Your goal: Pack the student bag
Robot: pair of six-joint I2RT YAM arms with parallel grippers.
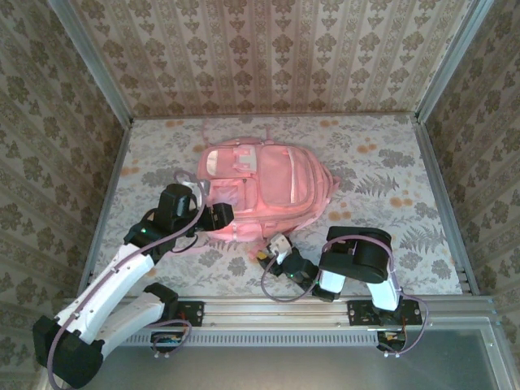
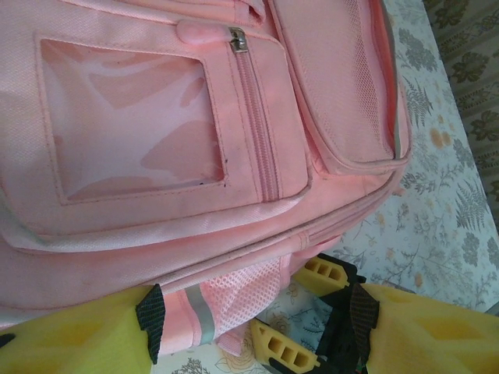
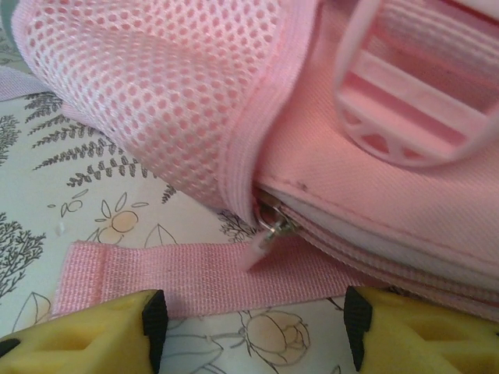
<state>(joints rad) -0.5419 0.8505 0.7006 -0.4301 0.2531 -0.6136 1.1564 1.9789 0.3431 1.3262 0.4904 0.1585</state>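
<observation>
Here's the table (image 1: 382, 175) under its flowered cloth, walled in on three sides by patterned paper; right in the middle of it lies the student bag (image 1: 264, 187), flat on its back, pink front pockets facing up, much the biggest thing out there.

The left arm (image 1: 122, 272) reaches in from the near left corner, and the left gripper (image 1: 223, 216) sits at the bag's near left side; from its wrist camera the yellow fingers (image 2: 70, 339) stand well apart, the bag's lower corner with mesh and a grey stripe lying between them, not pinched; above that spreads a clear window pocket (image 2: 132, 125) with a zip running beside it.

The right arm (image 1: 361, 256) is folded low near the front rail; the right gripper (image 1: 278, 247) points at the bag's near edge; its fingers (image 3: 78, 335) are apart too, clamped on nothing.

Close in from the right wrist: a mesh pocket (image 3: 156, 86) bulges at upper left; a pink plastic buckle (image 3: 413, 101) sits at upper right; a flat webbing strap (image 3: 195, 276) lies on the cloth just ahead of the open fingers; and smallest of all, a pale zip pull (image 3: 261, 248) hangs from the seam, its tip resting on that strap.
</observation>
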